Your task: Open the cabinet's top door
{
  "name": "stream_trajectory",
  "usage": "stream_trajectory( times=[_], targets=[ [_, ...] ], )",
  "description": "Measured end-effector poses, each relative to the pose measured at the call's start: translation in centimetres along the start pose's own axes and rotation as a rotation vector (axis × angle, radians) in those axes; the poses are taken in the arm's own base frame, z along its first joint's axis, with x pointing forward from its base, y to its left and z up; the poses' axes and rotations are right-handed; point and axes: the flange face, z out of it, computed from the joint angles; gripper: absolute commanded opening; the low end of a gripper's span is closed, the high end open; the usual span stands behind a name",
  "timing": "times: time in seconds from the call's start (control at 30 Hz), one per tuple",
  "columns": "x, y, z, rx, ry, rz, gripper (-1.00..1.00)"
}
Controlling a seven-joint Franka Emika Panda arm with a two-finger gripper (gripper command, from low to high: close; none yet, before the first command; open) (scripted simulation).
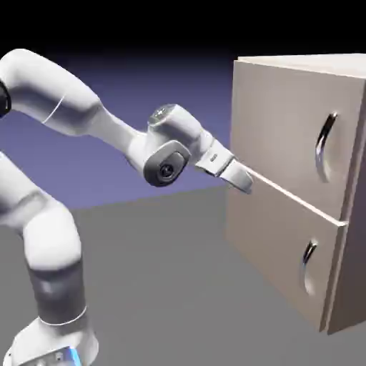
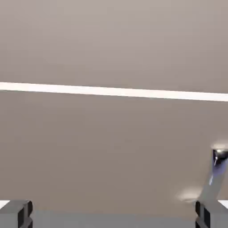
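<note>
One cabinet (image 1: 282, 200), two doors: top door (image 1: 286, 132), lower door (image 1: 275, 246). Two curved handles (image 1: 323, 143), one each. One gripper (image 1: 239, 177), fingers spread wide, nothing between.

Top door (image 1: 297, 136) above lower panel (image 1: 282, 246), handle (image 1: 326, 146) on top door.

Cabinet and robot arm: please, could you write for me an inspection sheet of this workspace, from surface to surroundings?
Surface: grey floor, plain.
Job's things: cabinet with top door closed, its curved handle untouched; lower panel also closed, with a smaller handle.
Clutter: nothing seen.
Gripper: open, nothing between the fingertips; in front of the cabinet, away from both handles.
Cables: nothing seen.
Surroundings: blue-violet backdrop, black toward the top.
</note>
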Motion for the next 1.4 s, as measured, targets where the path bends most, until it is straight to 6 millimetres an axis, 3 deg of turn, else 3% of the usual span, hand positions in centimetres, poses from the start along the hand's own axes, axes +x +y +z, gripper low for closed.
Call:
stream_trajectory(
  times=[0.33, 0.67, 1.03, 1.4],
  targets=[
    [2.1, -3.9, -4.2, 0.106, 0.090, -0.050, 1.00],
    [4.1, -5.3, -7.9, 0.204, 0.190, -0.073, 1.00],
    [6.7, -4.5, -10.1, 0.303, 0.303, -0.066, 1.00],
    [9.6, -1.7, -9.6, 0.391, 0.406, -0.034, 1.00]
  ],
)
